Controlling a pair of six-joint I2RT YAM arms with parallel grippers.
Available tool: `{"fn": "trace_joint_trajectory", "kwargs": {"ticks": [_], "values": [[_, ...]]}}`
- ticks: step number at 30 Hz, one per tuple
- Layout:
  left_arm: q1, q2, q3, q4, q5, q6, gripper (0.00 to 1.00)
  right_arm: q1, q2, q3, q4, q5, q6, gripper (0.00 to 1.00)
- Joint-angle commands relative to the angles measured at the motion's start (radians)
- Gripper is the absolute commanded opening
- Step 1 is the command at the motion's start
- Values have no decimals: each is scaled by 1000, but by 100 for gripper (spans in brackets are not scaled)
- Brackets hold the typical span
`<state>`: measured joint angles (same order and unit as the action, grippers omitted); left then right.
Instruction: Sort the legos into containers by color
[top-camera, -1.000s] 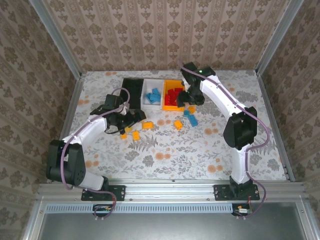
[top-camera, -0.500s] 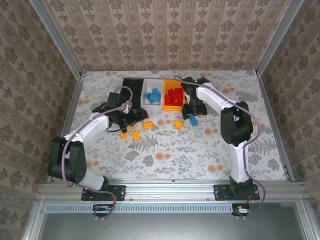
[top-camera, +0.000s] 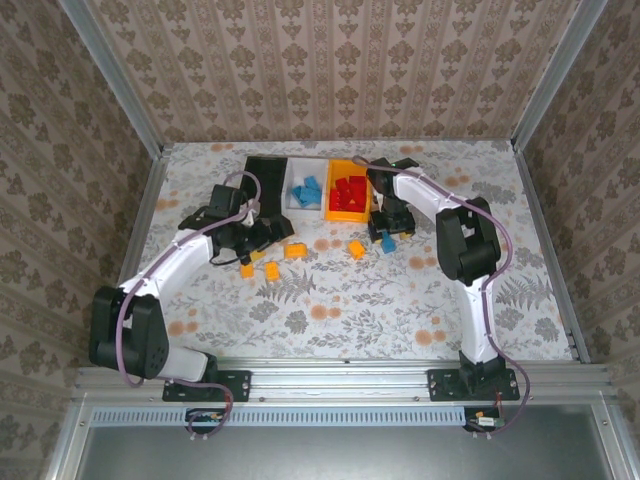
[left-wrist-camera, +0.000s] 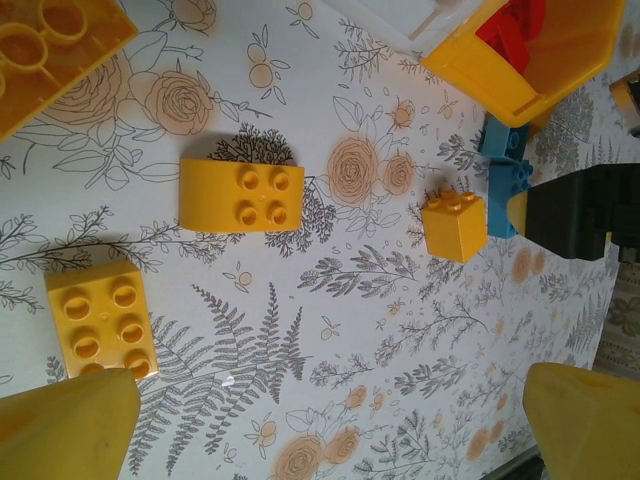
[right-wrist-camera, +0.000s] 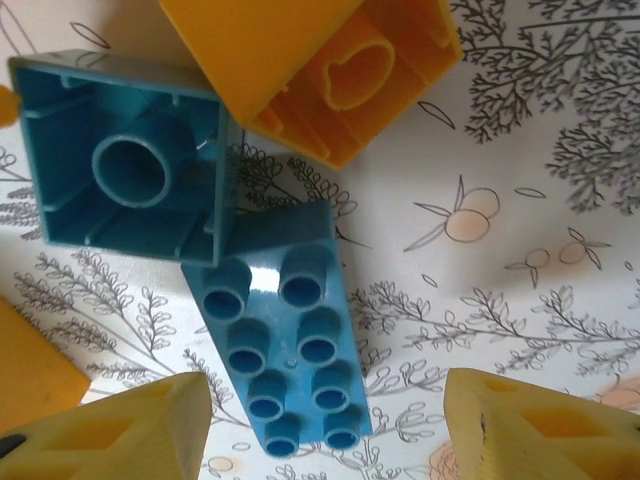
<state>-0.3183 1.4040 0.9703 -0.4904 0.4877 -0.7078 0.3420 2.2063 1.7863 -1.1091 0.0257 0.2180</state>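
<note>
The right gripper (right-wrist-camera: 325, 432) is released, its yellow fingertips (right-wrist-camera: 120, 430) standing on either side of the near end of a long blue brick (right-wrist-camera: 285, 335). That brick lies studs-up on the flowered table (right-wrist-camera: 520, 200), and neither tip touches it. Its far end is crowded: an upturned blue brick (right-wrist-camera: 120, 170) meets it at a corner, and an upturned yellow brick (right-wrist-camera: 320, 70) sits just past that, against the hollow blue one.

From above, this arm folds down just in front of the orange bin (top-camera: 343, 215), which holds red bricks (top-camera: 348, 188). The white bin (top-camera: 303, 212) beside it holds blue bricks (top-camera: 306, 190), and the black bin (top-camera: 265, 172) stands at the left end of the row.

The left gripper (left-wrist-camera: 325, 430) is also released, its tips wide apart above the table, in front of the black and white bins. Ahead of it lie a curved yellow brick (left-wrist-camera: 242, 195) and a six-stud yellow brick (left-wrist-camera: 100, 320), the latter close to one fingertip. A yellow cube (left-wrist-camera: 453, 225) sits further off, near the blue pieces. Beyond the cube the dark body of the right gripper blocks part of the ground before the orange bin
</note>
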Motion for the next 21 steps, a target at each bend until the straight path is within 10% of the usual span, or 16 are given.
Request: {"fn": "trace_joint_trajectory", "kwargs": {"ticks": [1, 21], "values": [[7, -29, -20, -33, -13, -9, 100, 0, 36, -8, 3, -10, -10, 63], [13, -25, -49, 8, -7, -35, 100, 0, -19, -59, 14, 6, 1, 40]]}}
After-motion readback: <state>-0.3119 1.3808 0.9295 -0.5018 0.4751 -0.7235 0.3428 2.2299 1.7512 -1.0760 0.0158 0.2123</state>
